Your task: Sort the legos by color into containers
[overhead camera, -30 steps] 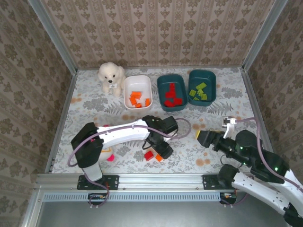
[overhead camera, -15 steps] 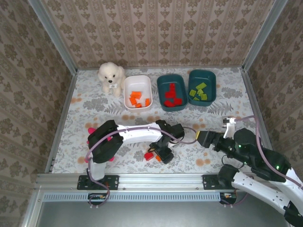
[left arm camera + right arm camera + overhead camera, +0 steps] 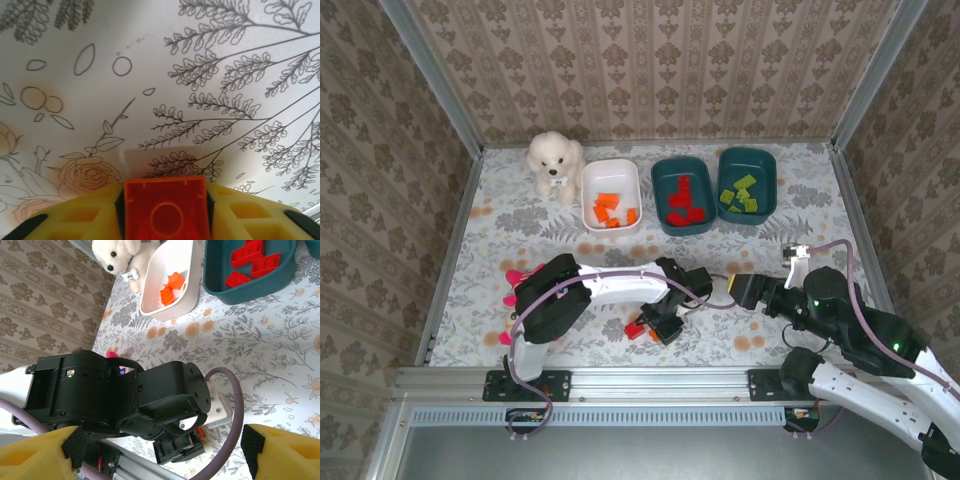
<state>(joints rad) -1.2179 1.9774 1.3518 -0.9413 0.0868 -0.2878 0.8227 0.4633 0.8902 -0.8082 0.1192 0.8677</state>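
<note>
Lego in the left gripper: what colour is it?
Orange lego, best seen in left wrist view.

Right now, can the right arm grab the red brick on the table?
Probably not easily: the left gripper, shut on an orange brick, sits between the right gripper and the red brick.

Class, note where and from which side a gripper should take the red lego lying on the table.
Probably best: pinch the red lego across two opposite side walls, coming down from above. It lies low on the table, and the left gripper, shut on an orange lego, crowds its right.
</note>
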